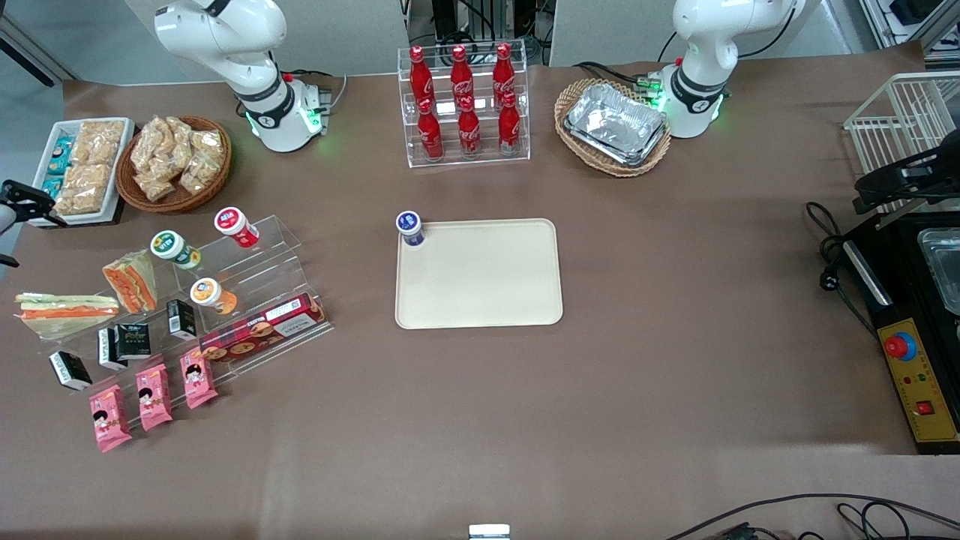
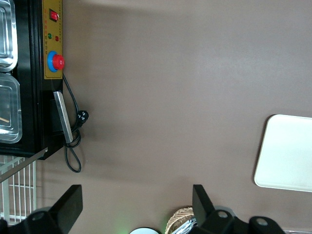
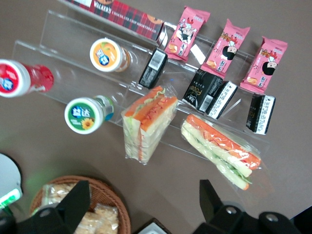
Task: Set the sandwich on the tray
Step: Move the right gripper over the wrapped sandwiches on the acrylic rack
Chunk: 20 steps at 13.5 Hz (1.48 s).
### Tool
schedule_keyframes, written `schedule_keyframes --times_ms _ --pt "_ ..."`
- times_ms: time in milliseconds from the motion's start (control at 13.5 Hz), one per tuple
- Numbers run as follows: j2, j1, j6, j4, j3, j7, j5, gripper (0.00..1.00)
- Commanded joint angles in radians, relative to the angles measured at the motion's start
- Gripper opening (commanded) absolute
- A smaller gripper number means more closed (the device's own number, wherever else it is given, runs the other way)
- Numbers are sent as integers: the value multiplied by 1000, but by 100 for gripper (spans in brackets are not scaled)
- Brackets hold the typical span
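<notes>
The sandwich [image 1: 66, 313] [image 3: 222, 151], a clear-wrapped wedge of white bread with orange and pale green layers, lies flat on the acrylic shelf's back tier, toward the working arm's end. The cream-beige tray [image 1: 480, 300] [image 2: 287, 151] lies mid-table with a blue-lidded cup [image 1: 410, 227] at its corner. My gripper [image 1: 22, 201] [image 3: 141, 207] hangs open and empty above the table beside the white snack tray, farther from the front camera than the sandwich and apart from it.
A second wedge sandwich [image 1: 131, 281] [image 3: 148, 124] with mostly orange filling rests on the acrylic shelf [image 1: 247, 300], which holds lidded cups, a cookie box, black cartons and pink packets. A wicker snack basket [image 1: 174, 161], a cola bottle rack [image 1: 463, 105] and a basket of foil trays [image 1: 615, 124] stand farther from the front camera.
</notes>
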Motion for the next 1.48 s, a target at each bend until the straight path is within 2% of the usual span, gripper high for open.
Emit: schedule_keyframes --times_ms 0,443,665,1034,1108,1403 --pt "31 5 26 6 -17 -135 -11 100" --pt "77 4 66 16 -23 -584 4 100" --pt "111 4 66 28 -75 -785 42 100" --pt "189 2 100 57 -167 -865 58 100" --pt "215 2 117 69 -170 -894 80 100" --pt "323 -22 149 92 -171 -1092 266 100"
